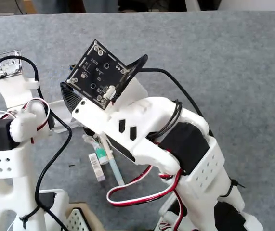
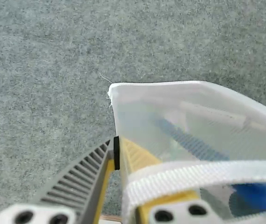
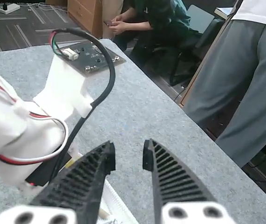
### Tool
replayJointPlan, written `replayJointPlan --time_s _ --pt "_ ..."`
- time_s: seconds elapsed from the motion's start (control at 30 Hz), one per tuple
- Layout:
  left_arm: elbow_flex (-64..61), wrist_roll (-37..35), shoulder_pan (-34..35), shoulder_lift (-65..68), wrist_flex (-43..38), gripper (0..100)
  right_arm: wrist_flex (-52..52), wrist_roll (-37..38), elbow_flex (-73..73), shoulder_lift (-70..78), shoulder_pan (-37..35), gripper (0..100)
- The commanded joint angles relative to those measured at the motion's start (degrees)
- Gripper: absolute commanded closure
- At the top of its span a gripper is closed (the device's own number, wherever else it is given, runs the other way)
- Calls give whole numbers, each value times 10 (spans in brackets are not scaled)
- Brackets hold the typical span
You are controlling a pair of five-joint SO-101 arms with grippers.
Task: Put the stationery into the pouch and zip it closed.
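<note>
Left hand (image 2: 116,151), seen from the left wrist, is pinching the wall of the translucent pouch (image 2: 179,112) near one corner. Its grey ribbed finger is on one side and its yellow finger on the other. A white webbing strap (image 2: 193,176) crosses close to the camera. A blue pen (image 2: 191,144) shows through the clear wall, lying inside the pouch. Grey worktop (image 2: 53,56) lies beyond.

From the right wrist, the right hand (image 3: 128,156) has its two dark ribbed fingers slightly spread, with nothing between the tips. Just beneath them runs a white toothed strip (image 3: 116,205). The other arm's camera board (image 3: 88,53) and its looping black cable (image 3: 101,79) stand beyond.

In the high view the right arm (image 1: 147,130) leans across the middle of the worktop. A pale strip of the pouch shows beside the left arm (image 1: 12,139). Pieces of stationery (image 1: 101,159) lie side by side below the right arm: a teal-tipped stick, a white bar and a slim pen (whether they lie inside the pouch cannot be told here).
</note>
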State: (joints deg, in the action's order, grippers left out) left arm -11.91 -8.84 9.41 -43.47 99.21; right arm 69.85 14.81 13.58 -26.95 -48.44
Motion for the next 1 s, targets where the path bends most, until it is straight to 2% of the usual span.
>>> replayJointPlan --time_s 0.0,0.27,0.53,0.63,0.8,0.9,0.97 --pt "13 -5 7 -13 2 971 4 12 0 -15 10 885" --pt "17 -5 18 -13 2 971 31 16 -8 -35 27 887" --pt "18 -9 155 -13 2 971 137 16 -147 -65 105 887" --pt "18 -14 193 -13 2 971 133 16 -222 -61 115 888" --pt "18 -24 262 -13 2 971 68 11 -322 -15 113 888" --pt "18 -24 284 -13 0 971 32 -15 -333 44 105 887" --pt "18 -24 284 -13 0 971 23 -15 -327 88 75 887"
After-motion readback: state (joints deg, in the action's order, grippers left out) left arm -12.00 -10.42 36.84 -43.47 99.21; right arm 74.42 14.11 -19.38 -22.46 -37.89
